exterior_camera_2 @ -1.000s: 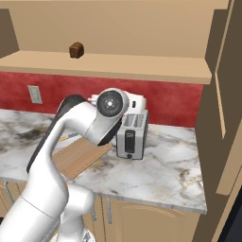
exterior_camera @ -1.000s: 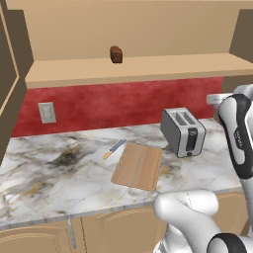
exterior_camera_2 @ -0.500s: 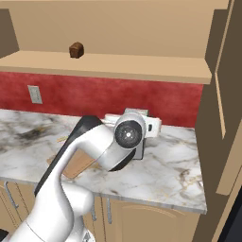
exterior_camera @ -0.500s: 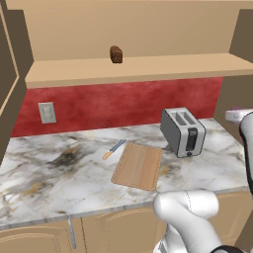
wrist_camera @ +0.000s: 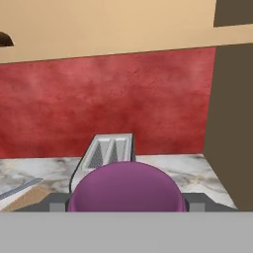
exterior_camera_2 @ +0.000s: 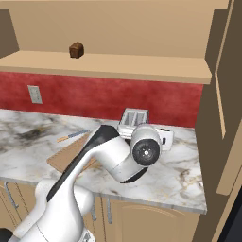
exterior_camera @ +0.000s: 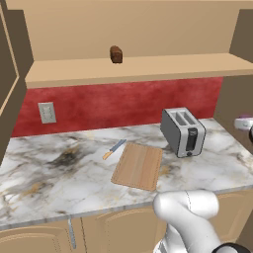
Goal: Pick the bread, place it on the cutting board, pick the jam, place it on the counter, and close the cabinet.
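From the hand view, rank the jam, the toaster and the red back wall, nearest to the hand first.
1. jam, between the fingers of the hand.
2. toaster, on the counter just ahead.
3. red back wall, behind the toaster.

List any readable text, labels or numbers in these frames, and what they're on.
None readable.
Toaster: dark front panel, no legible marking.
Wall outlet: plain plate.
Jam, in the hand: no label showing.
Bread, cutting board, knife: unmarked.
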Robot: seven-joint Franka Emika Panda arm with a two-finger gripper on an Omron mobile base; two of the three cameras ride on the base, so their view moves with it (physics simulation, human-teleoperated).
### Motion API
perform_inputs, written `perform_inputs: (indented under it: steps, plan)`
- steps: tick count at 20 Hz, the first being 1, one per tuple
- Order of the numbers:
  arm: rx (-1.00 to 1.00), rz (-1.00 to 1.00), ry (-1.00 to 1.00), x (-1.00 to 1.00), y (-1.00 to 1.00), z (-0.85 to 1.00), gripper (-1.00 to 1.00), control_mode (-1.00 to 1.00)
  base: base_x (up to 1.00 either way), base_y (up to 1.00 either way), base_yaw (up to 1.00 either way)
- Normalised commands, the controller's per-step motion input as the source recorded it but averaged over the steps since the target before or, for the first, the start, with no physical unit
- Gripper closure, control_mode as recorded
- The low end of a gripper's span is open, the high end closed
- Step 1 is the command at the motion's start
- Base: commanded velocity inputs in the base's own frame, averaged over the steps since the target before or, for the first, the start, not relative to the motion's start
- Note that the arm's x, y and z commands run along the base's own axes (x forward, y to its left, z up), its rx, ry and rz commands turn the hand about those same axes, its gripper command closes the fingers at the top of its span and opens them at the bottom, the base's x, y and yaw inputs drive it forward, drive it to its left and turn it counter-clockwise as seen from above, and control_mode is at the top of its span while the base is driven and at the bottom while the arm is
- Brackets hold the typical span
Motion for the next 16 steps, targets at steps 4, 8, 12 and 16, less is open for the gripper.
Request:
perform_inputs:
  steps: [4,8,12,16]
  plan:
    - [0.00,0.00,0.00,0.00,-0.16,-0.32,1.00,-1.00,0.00,0.00,0.00]
    - [0.00,0.00,0.00,0.00,-0.13,-0.39,1.00,-1.00,0.00,0.00,0.00]
    - [0.00,0.00,0.00,0.00,-0.09,-0.37,1.00,-1.00,0.00,0.00,0.00]
    - [0.00,0.00,0.00,0.00,-0.08,-0.32,1.00,-1.00,0.00,0.00,0.00]
